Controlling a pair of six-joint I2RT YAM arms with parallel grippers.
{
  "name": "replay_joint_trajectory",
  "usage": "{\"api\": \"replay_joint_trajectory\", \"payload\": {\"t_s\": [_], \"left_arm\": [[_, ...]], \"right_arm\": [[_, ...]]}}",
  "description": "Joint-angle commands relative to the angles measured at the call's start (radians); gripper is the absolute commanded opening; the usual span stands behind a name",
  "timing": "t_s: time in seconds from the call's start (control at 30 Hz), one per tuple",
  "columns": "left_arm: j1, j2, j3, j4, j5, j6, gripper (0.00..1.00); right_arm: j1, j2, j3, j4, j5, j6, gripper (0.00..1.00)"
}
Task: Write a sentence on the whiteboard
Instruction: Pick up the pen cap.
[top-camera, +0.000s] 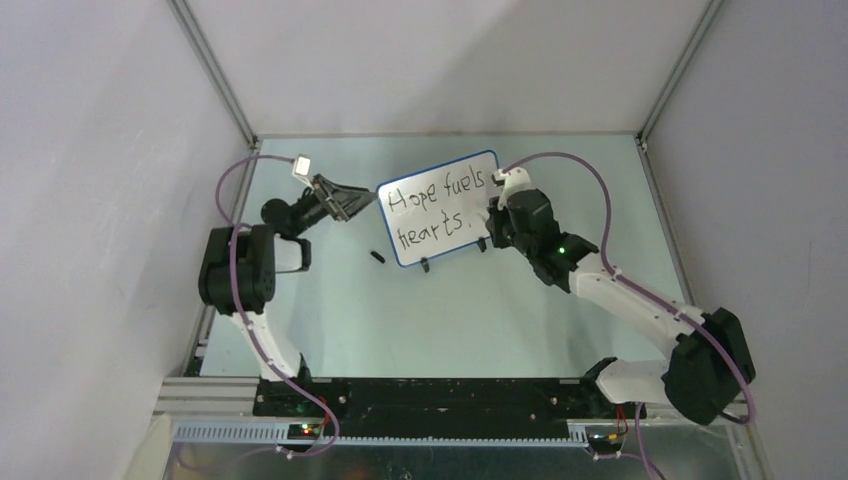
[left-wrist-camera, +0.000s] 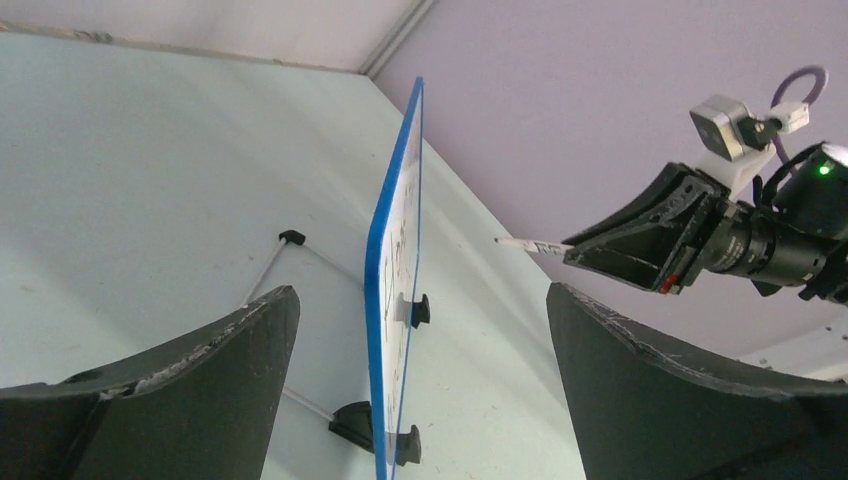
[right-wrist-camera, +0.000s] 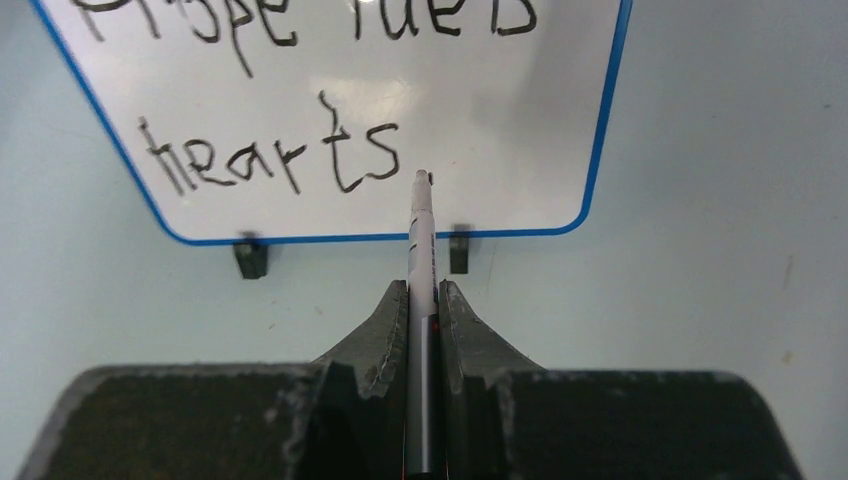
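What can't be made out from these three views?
Right wrist: the top of the sentence is cut off by the frame edge, and the marker tip hides any full stop after "hearts".
Left wrist: the whiteboard is seen edge-on, so the writing is unreadable.
Top: tip contact is hidden by the right gripper. The small black item is too small to identify.

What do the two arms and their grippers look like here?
Both arms have black joint housings and white link shells, each with a looping purple cable. The left gripper and right gripper have dark, scuffed, tapering fingers. A green light glows on the right arm.
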Motion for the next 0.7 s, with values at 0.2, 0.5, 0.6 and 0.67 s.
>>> {"api": "replay_joint_trajectory", "payload": {"t_s": [0.2,0.5,0.6,0.67], "left_arm": [[0.119,-0.288,-0.301,-0.01,-0.246,0.013,0.99],[0.109,-0.649,-0.308,-0.96,-0.607,0.225,0.99],[0.107,-0.763,-0.219,-1.349,-0.876,0.23,0.99],[0.108,-0.785,-0.166,-1.535,-0.992,0.203,0.99]], "right_arm": [[-0.045,-0.248,-0.144,0.057,-0.25,0.108,0.0],[-0.049,-0.335,-0.211,0.062,-0.279,0.133,0.0],[-0.049,-0.358,-0.222,0.065,-0.286,0.139,0.0],[-0.049,-0.368,-0.232,0.074,-0.29,0.144,0.0]]}}
